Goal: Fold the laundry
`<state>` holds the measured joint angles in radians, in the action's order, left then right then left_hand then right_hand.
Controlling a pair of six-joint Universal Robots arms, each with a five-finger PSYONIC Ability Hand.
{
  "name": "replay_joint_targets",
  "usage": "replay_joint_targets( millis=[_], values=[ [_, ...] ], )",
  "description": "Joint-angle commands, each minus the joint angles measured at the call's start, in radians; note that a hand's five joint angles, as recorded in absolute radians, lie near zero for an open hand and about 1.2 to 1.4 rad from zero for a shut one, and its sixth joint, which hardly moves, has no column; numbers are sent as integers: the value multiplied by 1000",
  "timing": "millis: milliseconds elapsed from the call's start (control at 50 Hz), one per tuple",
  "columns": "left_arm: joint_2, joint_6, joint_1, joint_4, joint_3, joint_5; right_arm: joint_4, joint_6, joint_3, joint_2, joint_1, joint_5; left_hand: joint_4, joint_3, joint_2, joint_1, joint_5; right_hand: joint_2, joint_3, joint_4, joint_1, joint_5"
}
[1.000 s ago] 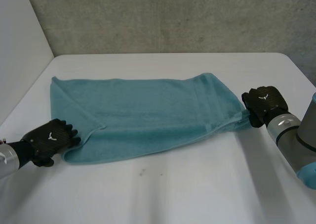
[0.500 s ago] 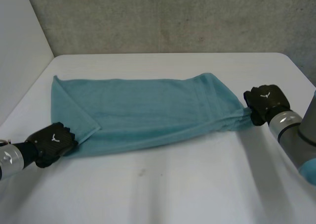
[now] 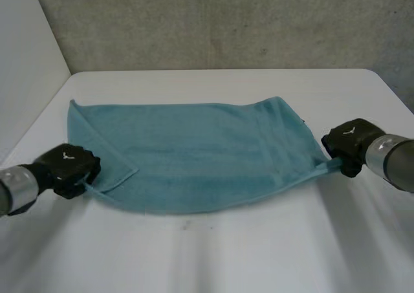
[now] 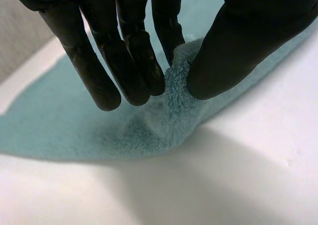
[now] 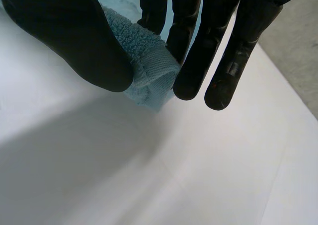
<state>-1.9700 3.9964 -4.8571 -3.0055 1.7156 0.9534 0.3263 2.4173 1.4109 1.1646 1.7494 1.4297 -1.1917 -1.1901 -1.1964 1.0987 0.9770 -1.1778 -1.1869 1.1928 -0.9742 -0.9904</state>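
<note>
Teal towel spread on white table, a diagonal flap turned over at its left end. Near left corner pinched between straight fingers and thumb of left hand. Near right, hemmed corner clamped likewise by thumb and fingers of right hand. Both corners drawn outward, near edge bowed between them.

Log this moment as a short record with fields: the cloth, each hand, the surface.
cloth: teal towel, spread out on the table
left hand: pinches the towel's near left corner between thumb and fingers
right hand: pinches the near right corner between thumb and fingers
surface: white table
</note>
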Motion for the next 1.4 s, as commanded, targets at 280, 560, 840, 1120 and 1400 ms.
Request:
replay_joint_targets(
  millis=[280,560,840,1120,1400],
  values=[
    [-86,-433,251,-364,-922,456,-438,244,-813,-122,68,195,-205,-206,-200,298,245,-218,-209,203,-422,-231],
    [30,-436,257,-538,-450,525,-489,255,-322,20,87,115,-205,-206,-200,298,245,-218,-209,203,-422,-231],
    [28,-441,231,-530,148,516,-498,241,140,12,58,49,-205,-206,-200,298,245,-218,-209,203,-422,-231],
    [170,-425,244,-278,230,510,-489,213,209,15,-14,26,-205,-206,-200,298,245,-218,-209,203,-422,-231],
    [214,-41,313,-179,150,507,-498,178,195,1,-48,28,787,785,792,-694,-747,-218,-209,203,-422,-231]
  ],
)
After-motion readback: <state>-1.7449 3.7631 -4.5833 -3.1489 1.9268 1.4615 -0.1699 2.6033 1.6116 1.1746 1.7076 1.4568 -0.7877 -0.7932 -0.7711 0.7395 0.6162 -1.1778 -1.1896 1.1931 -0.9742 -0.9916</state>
